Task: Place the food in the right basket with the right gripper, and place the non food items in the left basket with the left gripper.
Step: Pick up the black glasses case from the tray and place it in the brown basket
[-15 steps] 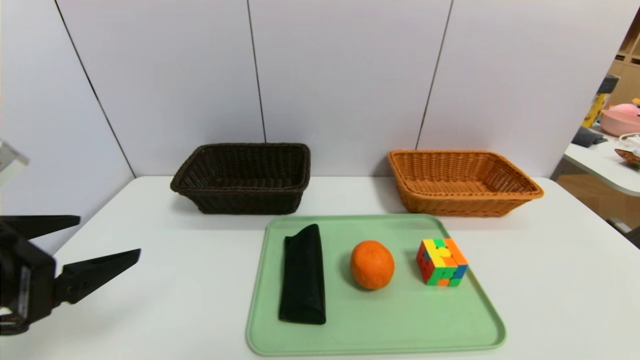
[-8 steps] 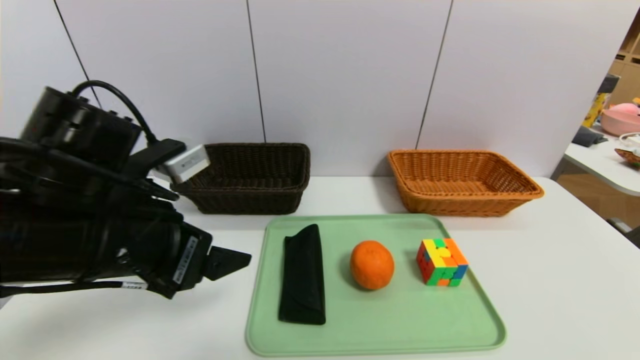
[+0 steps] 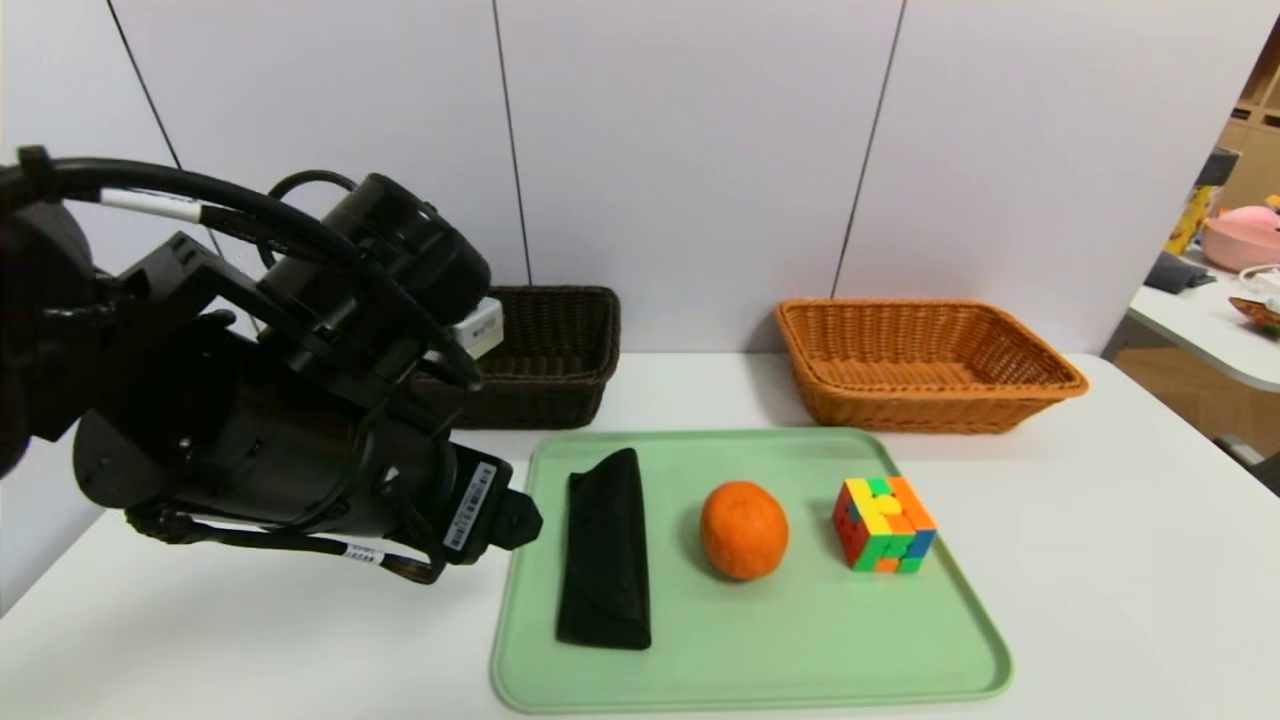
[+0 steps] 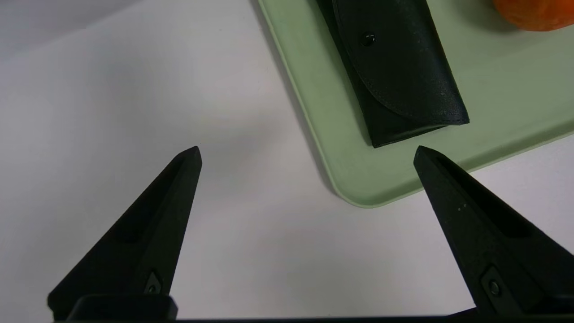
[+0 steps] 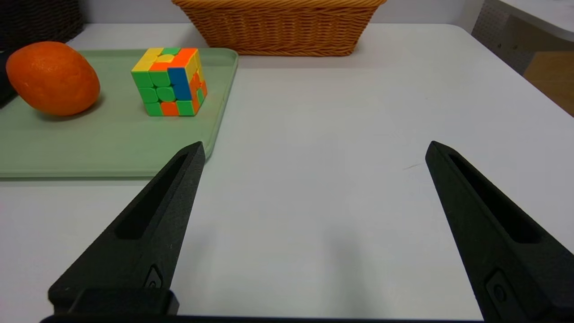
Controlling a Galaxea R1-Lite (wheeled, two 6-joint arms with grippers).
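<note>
The left tool (image 4: 307, 152) hangs beside the pouch end of the tray (image 3: 800, 640) — jaws spread wide, holding nothing. The right tool (image 5: 316, 143), also wide and empty, is outside the head view. Pouch (image 3: 605, 560), orange (image 3: 744, 530) and cube (image 3: 885, 525) lie on the tray; the left arm (image 3: 300, 400) partly hides the dark basket (image 3: 560, 345).
</note>
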